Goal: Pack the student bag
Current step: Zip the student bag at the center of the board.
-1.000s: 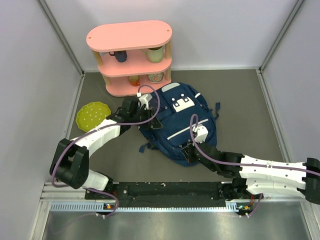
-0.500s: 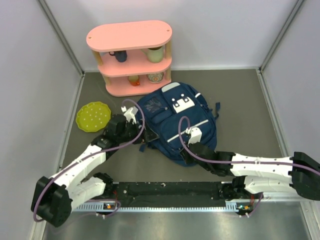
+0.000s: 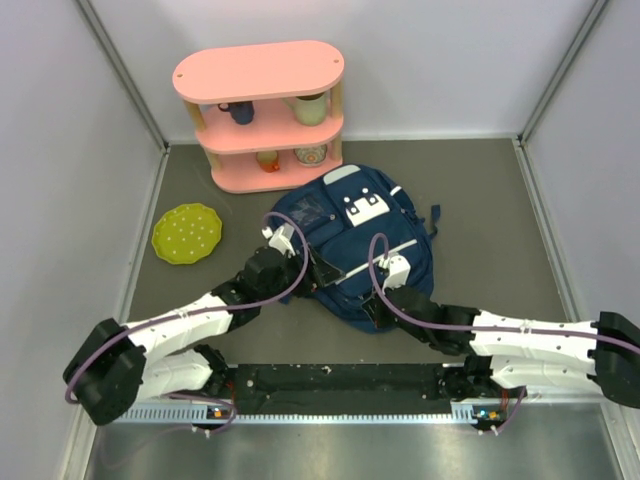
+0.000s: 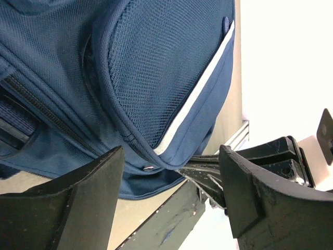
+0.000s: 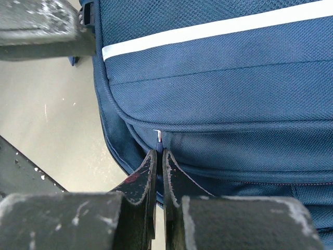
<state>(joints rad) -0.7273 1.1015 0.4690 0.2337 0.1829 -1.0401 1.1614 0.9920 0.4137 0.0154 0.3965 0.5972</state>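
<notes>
From above, we see the student bag [image 3: 360, 235] lying flat near the middle of the grey table [image 3: 480, 200]. It is just in front of a pink shelf unit [image 3: 258, 72] that holds cups [image 3: 310, 108]. A green plate [image 3: 187, 233] sits well apart on the bag's left. The left gripper [image 3: 318, 268] is at the bag's left edge and the right gripper [image 3: 374, 308] at its near edge. From this height we cannot tell how either pair of jaws stands.

In the left wrist view, the left gripper [image 4: 170, 161] is spread wide, its 2 fingers [image 4: 67, 203] flanking a lower corner of the navy bag [image 4: 156, 67]. A mesh pocket [image 4: 161, 57] edged by a white stripe [image 4: 197, 99] fills the gap. We cannot tell whether either finger touches the fabric.

In the right wrist view, the right gripper [image 5: 158, 155] has its jaws pressed together, pinching a small zip tab [image 5: 158, 136] at a seam on the bag [image 5: 218, 88]. The bag's rounded edge rests on the table [image 5: 47, 120].
</notes>
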